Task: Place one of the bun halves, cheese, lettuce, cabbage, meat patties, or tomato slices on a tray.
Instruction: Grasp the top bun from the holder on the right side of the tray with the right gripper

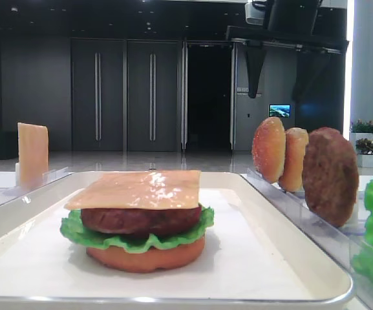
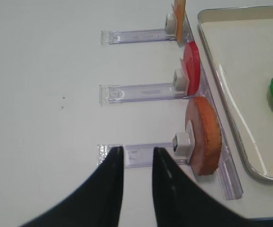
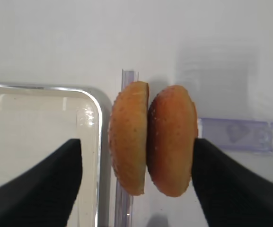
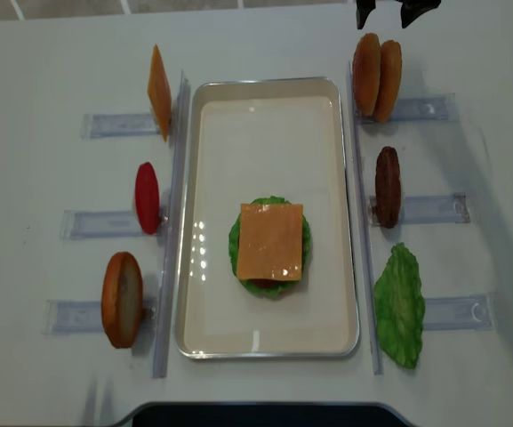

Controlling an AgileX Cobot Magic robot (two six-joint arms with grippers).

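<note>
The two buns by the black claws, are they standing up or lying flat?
Standing up. The two buns stand on edge in the clear holder, pressed side to side, beside the tray. The right gripper is open above them.

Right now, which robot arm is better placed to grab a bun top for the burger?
The right arm, probably. Its open right gripper hovers above the two bun tops standing in their holder beside the tray. The left gripper hovers near the bun base on the tray's other side.
</note>
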